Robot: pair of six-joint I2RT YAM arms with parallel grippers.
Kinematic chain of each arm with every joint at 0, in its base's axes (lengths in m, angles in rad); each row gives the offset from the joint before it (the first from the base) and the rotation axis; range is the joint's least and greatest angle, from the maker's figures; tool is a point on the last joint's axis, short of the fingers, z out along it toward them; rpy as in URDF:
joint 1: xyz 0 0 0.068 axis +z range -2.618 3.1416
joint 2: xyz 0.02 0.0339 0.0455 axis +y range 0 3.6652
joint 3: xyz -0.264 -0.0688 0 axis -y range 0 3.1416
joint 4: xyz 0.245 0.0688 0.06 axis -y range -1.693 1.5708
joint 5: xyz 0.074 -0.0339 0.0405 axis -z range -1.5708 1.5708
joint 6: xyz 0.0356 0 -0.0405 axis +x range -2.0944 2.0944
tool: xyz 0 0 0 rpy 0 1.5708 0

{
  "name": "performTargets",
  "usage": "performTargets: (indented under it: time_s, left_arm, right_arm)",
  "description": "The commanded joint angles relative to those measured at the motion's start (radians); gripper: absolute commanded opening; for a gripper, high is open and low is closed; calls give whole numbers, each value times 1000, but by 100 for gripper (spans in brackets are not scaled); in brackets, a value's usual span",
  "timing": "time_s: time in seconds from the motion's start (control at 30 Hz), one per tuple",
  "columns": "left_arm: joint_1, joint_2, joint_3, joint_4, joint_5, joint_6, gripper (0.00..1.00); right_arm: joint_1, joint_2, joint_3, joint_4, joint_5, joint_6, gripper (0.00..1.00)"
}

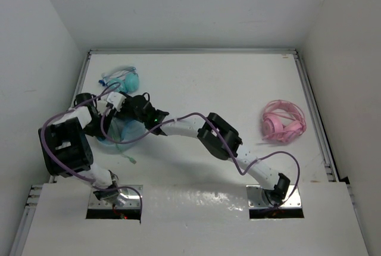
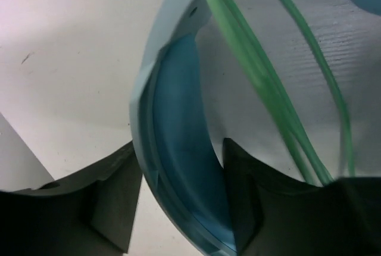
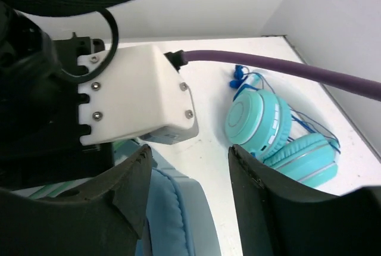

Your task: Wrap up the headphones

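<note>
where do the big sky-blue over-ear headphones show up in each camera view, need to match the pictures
Top external: the large sky-blue over-ear headphones lie left of centre, partly covered.
Left wrist: their headband runs down the centre, between the fingers.
Right wrist: a padded blue part at bottom centre.
Shared landmark: the smaller teal headphones, in the top and right wrist views only.

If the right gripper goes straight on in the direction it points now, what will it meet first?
Probably the left arm's white housing: it sits just ahead, a little to the left. The sky-blue headphones' padded part lies low between the right gripper fingers and the teal headphones off right. Depth is unclear.
</note>
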Motion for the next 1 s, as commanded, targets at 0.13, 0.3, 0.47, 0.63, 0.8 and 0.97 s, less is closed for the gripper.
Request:
performTargets:
  time_s: [0.13,0.3,0.47,0.63,0.8,0.97]
  left_arm:
    - [2,-88,43,-27,-36,-26,60]
    - [1,-88,74,14,-65,-44,61]
    - [2,-93,94,5,-39,-44,62]
    - [2,-93,116,20,-34,-55,68]
    - [2,-120,146,45,-48,-90,77]
    - [16,-231,125,163,-178,-184,90]
  right_arm:
    - [3,-183,-198,227,51,-2,57]
    - [6,-355,-402,289,39,48,64]
    - [6,-578,-593,259,-12,46,78]
    - [6,-687,-637,53,-30,23,99]
    - [-25,-820,-746,18,149,61,99]
    - [-258,-973,-902,-170,237,363,99]
